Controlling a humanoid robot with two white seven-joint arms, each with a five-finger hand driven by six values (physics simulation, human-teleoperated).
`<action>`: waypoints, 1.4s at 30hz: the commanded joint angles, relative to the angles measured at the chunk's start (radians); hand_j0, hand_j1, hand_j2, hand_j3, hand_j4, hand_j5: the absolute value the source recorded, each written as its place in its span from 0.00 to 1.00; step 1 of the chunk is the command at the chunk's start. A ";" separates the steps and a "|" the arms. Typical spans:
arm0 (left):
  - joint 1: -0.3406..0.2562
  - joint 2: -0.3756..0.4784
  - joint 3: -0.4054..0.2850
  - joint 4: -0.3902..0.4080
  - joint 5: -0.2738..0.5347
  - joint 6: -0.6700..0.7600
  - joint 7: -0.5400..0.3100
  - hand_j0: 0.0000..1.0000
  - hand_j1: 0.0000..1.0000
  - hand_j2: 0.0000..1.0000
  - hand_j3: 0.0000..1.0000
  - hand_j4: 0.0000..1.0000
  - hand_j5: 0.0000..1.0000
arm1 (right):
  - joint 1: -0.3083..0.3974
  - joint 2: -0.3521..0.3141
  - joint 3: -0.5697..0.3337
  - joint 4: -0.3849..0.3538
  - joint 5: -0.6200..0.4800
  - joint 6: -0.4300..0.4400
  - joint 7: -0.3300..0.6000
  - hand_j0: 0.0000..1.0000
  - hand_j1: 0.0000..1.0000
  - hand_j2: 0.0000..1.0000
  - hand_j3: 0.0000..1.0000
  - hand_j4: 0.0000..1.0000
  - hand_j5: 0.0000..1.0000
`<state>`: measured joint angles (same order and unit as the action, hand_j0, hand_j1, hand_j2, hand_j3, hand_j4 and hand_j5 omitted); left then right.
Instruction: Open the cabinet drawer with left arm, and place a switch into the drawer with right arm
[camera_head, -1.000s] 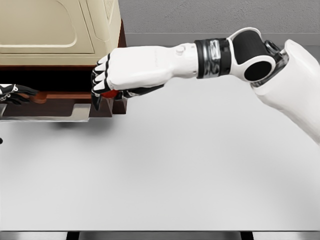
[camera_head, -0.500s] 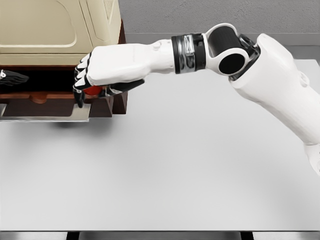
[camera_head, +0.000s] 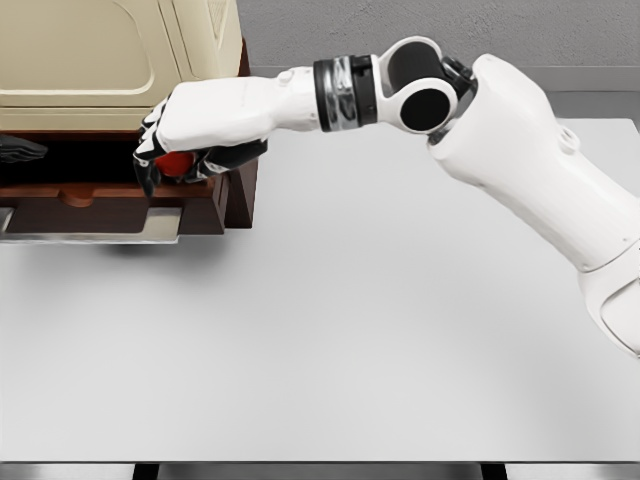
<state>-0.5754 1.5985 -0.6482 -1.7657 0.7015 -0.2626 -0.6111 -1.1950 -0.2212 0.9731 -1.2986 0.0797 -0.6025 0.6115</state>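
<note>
At the upper left of the frame, the right hand (camera_head: 190, 140) is reached across the white bench (camera_head: 350, 330) and is curled around a red switch (camera_head: 176, 163), which is held over the open drawer (camera_head: 110, 205) of the dark wood cabinet (camera_head: 235, 185). A cream appliance (camera_head: 110, 50) is seen on top of the cabinet. Only dark fingertips of the left hand (camera_head: 20, 150) are visible at the left edge; its grip cannot be told.
</note>
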 joint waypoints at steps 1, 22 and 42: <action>0.000 0.001 0.001 0.000 0.006 0.002 0.000 1.00 1.00 1.00 1.00 1.00 1.00 | 0.000 0.014 0.004 0.027 -0.006 0.003 -0.001 0.53 0.53 0.53 0.53 0.53 0.53; 0.000 0.000 0.001 0.000 0.006 0.002 0.000 1.00 1.00 1.00 1.00 1.00 1.00 | -0.044 0.129 0.058 0.209 0.006 0.006 -0.001 1.00 1.00 1.00 1.00 1.00 1.00; 0.003 0.000 0.022 0.000 0.006 0.000 0.000 1.00 1.00 1.00 1.00 1.00 1.00 | 0.190 -0.527 -0.063 -0.308 -0.009 -0.008 -0.001 1.00 1.00 1.00 1.00 1.00 1.00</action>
<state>-0.5743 1.5980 -0.6276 -1.7656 0.7015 -0.2639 -0.6111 -0.9818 -0.6408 0.9561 -1.5864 0.0797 -0.6153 0.6117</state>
